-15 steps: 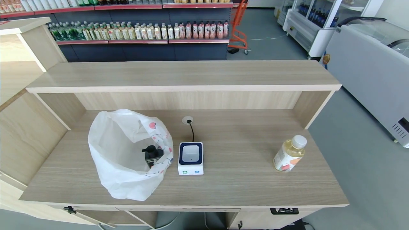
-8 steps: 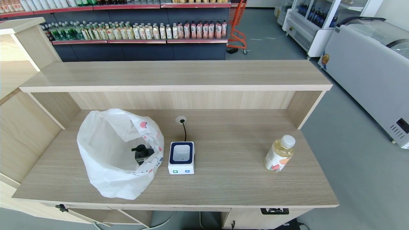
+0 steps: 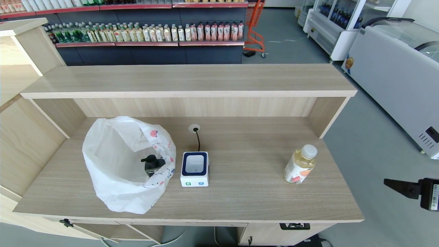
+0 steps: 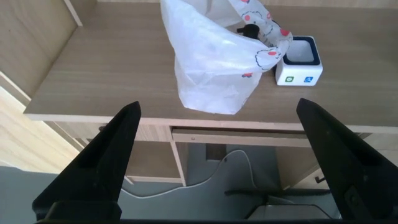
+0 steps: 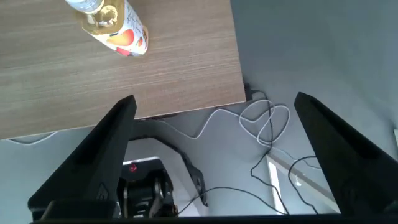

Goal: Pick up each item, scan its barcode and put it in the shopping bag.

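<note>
A juice bottle [image 3: 300, 165] with a white cap stands upright near the counter's right end; the right wrist view shows the bottle [image 5: 115, 22] too. Beyond that end, off the counter and below the bottle, hangs my right gripper [image 5: 214, 155], open and empty, with one of its fingers [image 3: 399, 187] at the head view's right edge. The white shopping bag [image 3: 125, 164] stands open on the counter's left part with a black pump bottle [image 3: 152, 164] inside. A white scanner [image 3: 194, 168] sits just right of the bag. My left gripper [image 4: 217, 158] is open and empty, out in front of the counter's front edge, below the bag [image 4: 211, 56].
The wooden counter [image 3: 247, 192] has a raised back shelf and side walls. A black cable [image 3: 197, 140] runs from the scanner to a hole in the top. Cables lie on the floor [image 5: 267, 130] beside the counter's right end. A chest freezer [image 3: 398, 72] stands farther right.
The head camera shifted, so the whole scene slid left. My right gripper's finger has come into the head view at the right edge. Bottle, bag and scanner stay put.
</note>
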You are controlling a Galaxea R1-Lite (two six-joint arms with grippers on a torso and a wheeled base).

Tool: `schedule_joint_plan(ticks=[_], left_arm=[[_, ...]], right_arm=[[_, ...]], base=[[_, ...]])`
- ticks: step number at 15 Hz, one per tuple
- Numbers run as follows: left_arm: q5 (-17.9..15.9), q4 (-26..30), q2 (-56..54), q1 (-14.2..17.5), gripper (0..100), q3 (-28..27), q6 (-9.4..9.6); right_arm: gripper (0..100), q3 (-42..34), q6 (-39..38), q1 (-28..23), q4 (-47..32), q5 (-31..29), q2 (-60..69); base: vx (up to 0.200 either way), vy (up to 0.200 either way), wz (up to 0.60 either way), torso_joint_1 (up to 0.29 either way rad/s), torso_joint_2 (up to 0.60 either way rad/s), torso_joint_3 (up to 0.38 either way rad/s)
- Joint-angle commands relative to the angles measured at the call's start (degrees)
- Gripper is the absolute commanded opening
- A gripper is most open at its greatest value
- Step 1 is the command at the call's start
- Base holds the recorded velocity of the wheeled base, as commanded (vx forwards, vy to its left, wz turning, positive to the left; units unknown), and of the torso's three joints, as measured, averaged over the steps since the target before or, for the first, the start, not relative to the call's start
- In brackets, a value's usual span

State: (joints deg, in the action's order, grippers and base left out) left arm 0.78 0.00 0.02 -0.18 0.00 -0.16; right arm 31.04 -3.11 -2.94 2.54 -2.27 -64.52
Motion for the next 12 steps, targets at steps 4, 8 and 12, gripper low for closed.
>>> schedule_joint_plan(ticks=[4, 8, 12], left_arm=[[0.0, 0.0, 0.0, 0.0, 100, 0.0, -0.02], [0.0, 0.0, 0.0, 0.0, 100, 0.0, -0.02], [0.0, 0.0, 0.0, 0.0, 100, 0.0, -0.02]], right_arm=[[100, -0.3, -0.3, 7.7, 8.5, 2.0, -23.1], [100, -0.8, -0.2, 12.8, 18.6, 1.8, -30.4], [100, -2.1, 3.5, 12.3, 30.6, 0.6, -36.2]], base=[[0.000, 0.000, 0.00, 0.000, 0.00, 0.000], [0.000, 0.000, 0.00, 0.000, 0.00, 0.000], [0.000, 0.000, 0.00, 0.000, 0.00, 0.000]])
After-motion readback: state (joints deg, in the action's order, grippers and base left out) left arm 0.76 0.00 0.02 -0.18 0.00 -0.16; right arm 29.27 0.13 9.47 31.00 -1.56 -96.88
